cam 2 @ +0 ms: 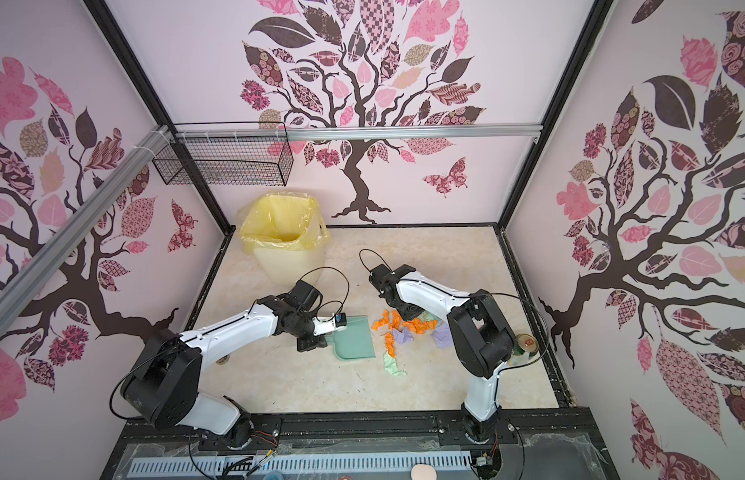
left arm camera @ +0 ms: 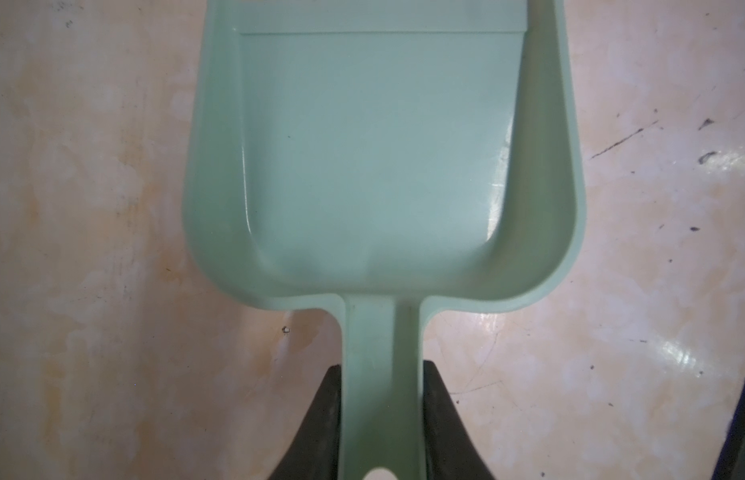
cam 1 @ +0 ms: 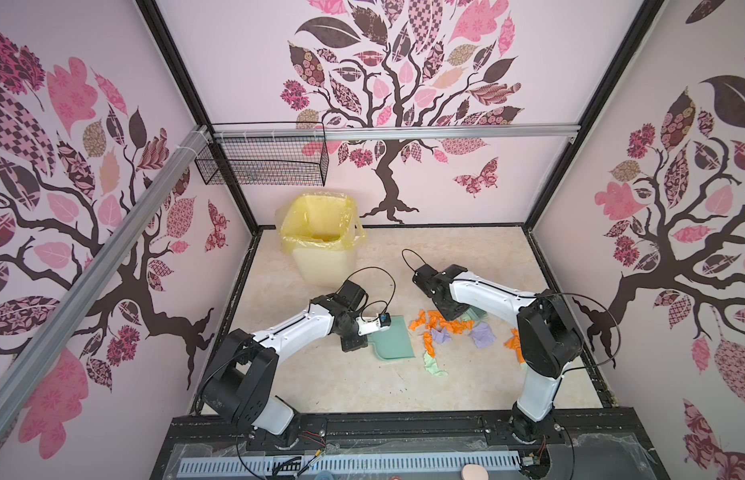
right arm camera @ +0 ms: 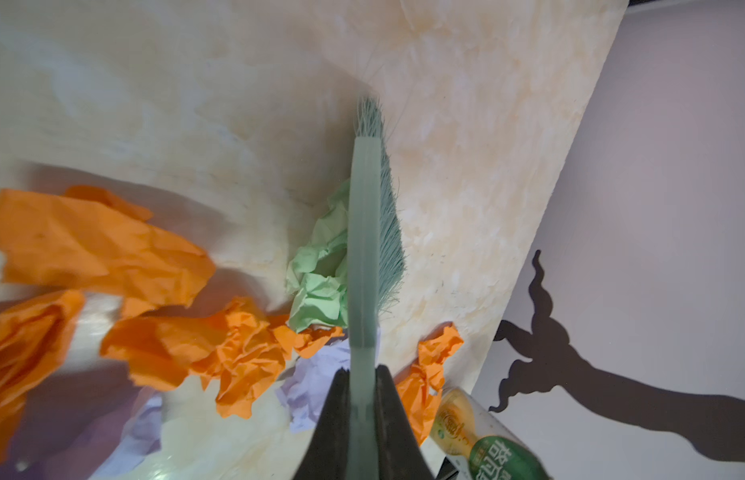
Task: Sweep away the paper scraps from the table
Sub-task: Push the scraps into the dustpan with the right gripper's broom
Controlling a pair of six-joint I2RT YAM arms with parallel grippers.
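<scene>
While the paper scraps [cam 1: 445,328] lie bunched on the right half of the table [cam 1: 341,386] in both top views, in orange, lilac and pale green, one green piece sits apart on the near side. In the right wrist view a brush [right arm camera: 364,232] has its bristles against a pale green scrap, and the right gripper [right arm camera: 362,374] is clamped tight on the brush handle. Just left of the heap lies a green dustpan [cam 1: 393,340], flat on the table with its open edge toward the scraps. The left gripper [left arm camera: 381,374] grips its handle from both sides. Farther out stand a bin [cam 1: 321,245] lined with a yellow bag at the back left, and a can [cam 2: 526,343] near the right edge.
</scene>
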